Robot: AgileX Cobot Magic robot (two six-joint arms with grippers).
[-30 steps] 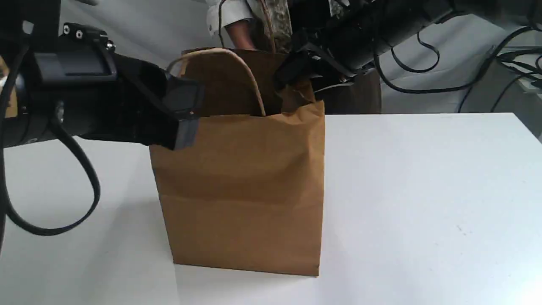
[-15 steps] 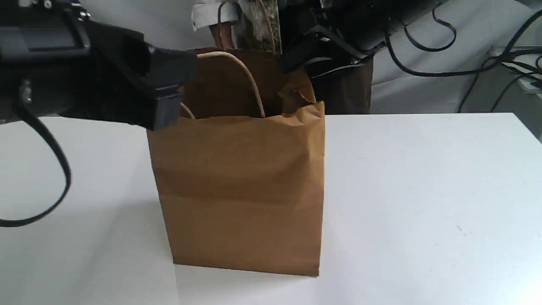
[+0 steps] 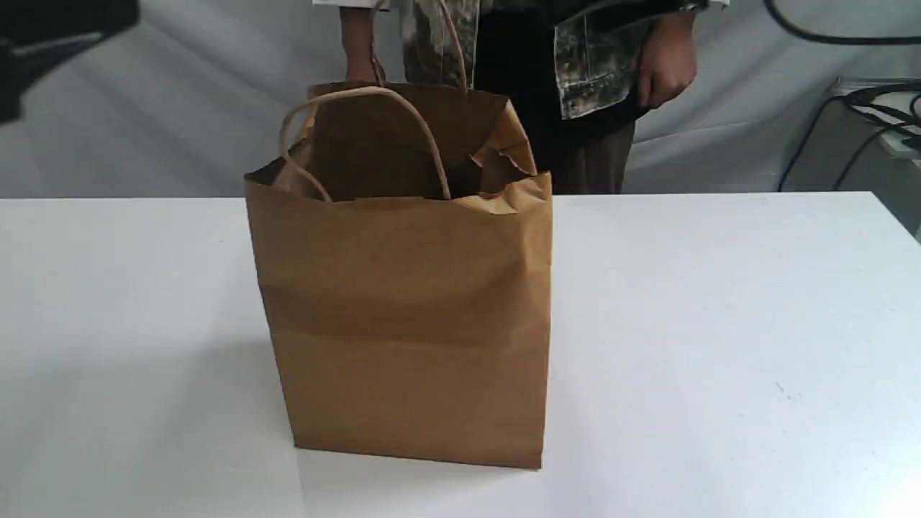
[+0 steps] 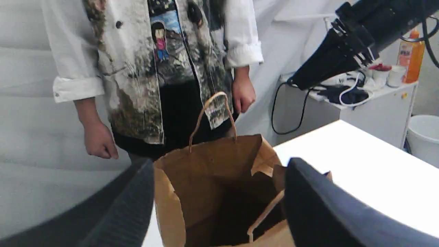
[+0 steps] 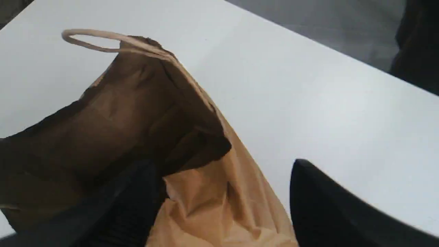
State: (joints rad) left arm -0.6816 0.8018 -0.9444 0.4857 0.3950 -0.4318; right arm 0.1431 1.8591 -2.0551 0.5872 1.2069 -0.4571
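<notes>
A brown paper bag (image 3: 403,324) with twisted paper handles (image 3: 360,93) stands upright and open-mouthed on the white table (image 3: 719,324). Both arms are lifted away from it; only dark parts of them show at the top of the exterior view. In the left wrist view my left gripper (image 4: 219,164) is open above the bag (image 4: 205,178), holding nothing. My right gripper (image 5: 223,164) is also open and empty, over the bag's crumpled side wall (image 5: 212,206). The bag's inside (image 5: 120,113) is dark and I see nothing in it. The right arm (image 4: 343,51) hangs high beyond the bag.
A person in a white patterned shirt (image 3: 575,72) stands right behind the table, hands down. A side shelf holds an orange bottle (image 4: 411,55), cups and cables. A white bin (image 4: 425,137) sits beside it. Black cables (image 3: 863,108) hang at the right.
Both grippers were at the bag's top corners; they have let go and risen away from the bag. The bag stays standing with its mouth open.
</notes>
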